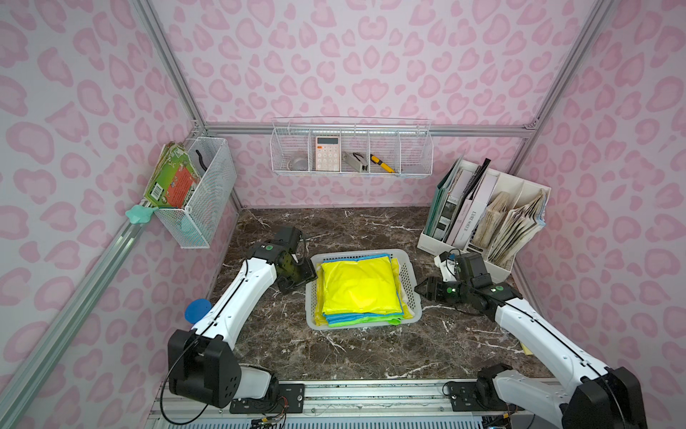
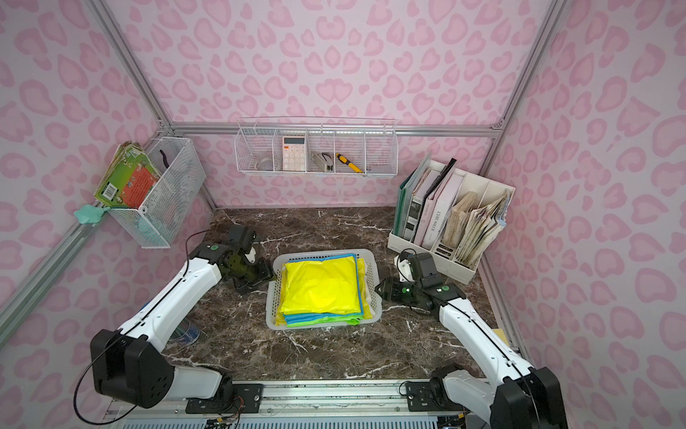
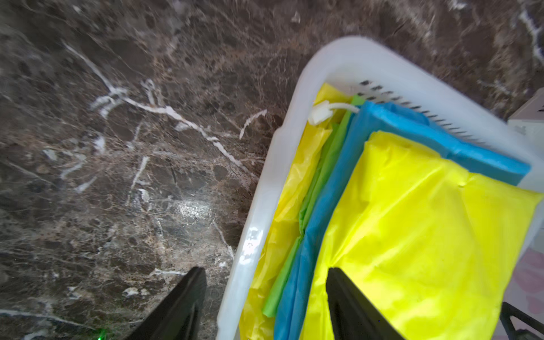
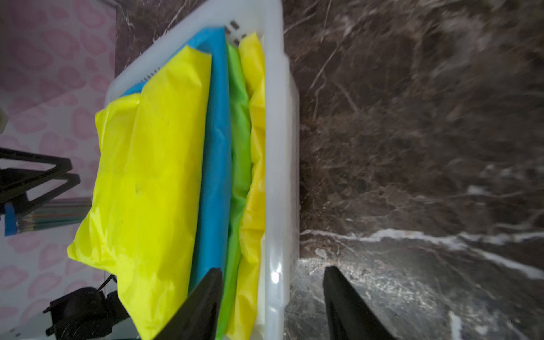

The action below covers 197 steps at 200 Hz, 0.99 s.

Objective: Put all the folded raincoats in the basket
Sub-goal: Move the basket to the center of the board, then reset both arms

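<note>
The folded raincoat (image 1: pixel 358 288), bright yellow, tops a blue-green-yellow stack (image 1: pixel 356 320) in the basket (image 1: pixel 411 284) at mid-table. Left gripper (image 3: pixel 264 269) and right gripper (image 4: pixel 272 268) each straddle a side rim, jaws wide and empty (one finger inside, one outside). Behind, in the file organiser (image 1: pixel 428 239), a book spine (image 1: pixel 468 219) seems to read "L'AME SŒUR".

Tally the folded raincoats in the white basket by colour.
Yellow: 2, the top yellow raincoat and the bottom yellow raincoat
Blue: 1, the blue raincoat
Green: 1, the green raincoat
Total: 4 visible layers in the basket
</note>
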### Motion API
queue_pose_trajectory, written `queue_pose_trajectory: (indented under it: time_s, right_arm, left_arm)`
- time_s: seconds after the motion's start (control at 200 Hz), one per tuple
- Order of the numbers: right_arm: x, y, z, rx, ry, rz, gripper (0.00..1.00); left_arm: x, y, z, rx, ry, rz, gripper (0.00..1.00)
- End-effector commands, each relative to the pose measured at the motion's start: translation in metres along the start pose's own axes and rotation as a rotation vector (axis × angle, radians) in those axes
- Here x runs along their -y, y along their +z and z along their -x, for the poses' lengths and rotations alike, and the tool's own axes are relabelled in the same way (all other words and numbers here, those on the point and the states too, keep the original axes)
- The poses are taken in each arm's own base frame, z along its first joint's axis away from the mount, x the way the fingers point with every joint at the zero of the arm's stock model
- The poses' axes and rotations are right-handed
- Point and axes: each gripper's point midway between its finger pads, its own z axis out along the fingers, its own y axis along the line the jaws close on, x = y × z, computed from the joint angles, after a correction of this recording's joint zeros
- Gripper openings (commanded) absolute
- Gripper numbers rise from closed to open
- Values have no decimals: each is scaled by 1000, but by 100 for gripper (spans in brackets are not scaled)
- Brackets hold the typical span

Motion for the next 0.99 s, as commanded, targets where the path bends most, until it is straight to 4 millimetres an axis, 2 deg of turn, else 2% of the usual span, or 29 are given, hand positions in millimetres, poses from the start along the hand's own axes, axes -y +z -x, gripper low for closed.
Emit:
queue_pose_trajectory:
  time_s: [0.0, 0.09, 0.195, 0.265, 0.375, 0.56, 0.65, 0.68, 0.72, 0.79, 0.85, 0.98]
  right_arm:
    - [25, -21, 43, 204, -54, -168, 62]
    - [56, -42, 79, 447, -98, -309, 63]
    - [101, -61, 90, 642, -55, -448, 66]
    - [120, -67, 87, 712, -32, -482, 67]
    - [138, -75, 82, 783, -61, -552, 68]
    - [155, -81, 71, 866, -176, -658, 68]
    - [167, -81, 63, 922, -208, -693, 79]
    - [171, -80, 61, 929, -205, -695, 80]
    - [180, -76, 58, 926, -179, -702, 81]
    - [188, -69, 68, 868, -152, -729, 82]
    - [188, -67, 77, 894, -182, -738, 83]
    - [187, -75, 93, 985, -166, -734, 83]
  left_arm:
    - [-19, -26, 24, 172, 12, 71, 72]
    - [-44, -45, 48, 390, 6, 175, 72]
    - [-75, -56, 65, 605, -37, 293, 70]
    - [-86, -51, 71, 711, -47, 298, 71]
    - [-105, -24, 74, 799, 33, 390, 70]
    - [-112, 17, 82, 740, 101, 475, 68]
    - [-102, 27, 100, 743, 173, 485, 66]
    - [-99, 30, 108, 774, 196, 487, 65]
    - [-109, 39, 115, 795, 174, 497, 65]
    - [-110, 57, 123, 800, 166, 426, 65]
    - [-108, 69, 126, 802, 191, 388, 65]
    - [-104, 71, 136, 821, 280, 418, 63]
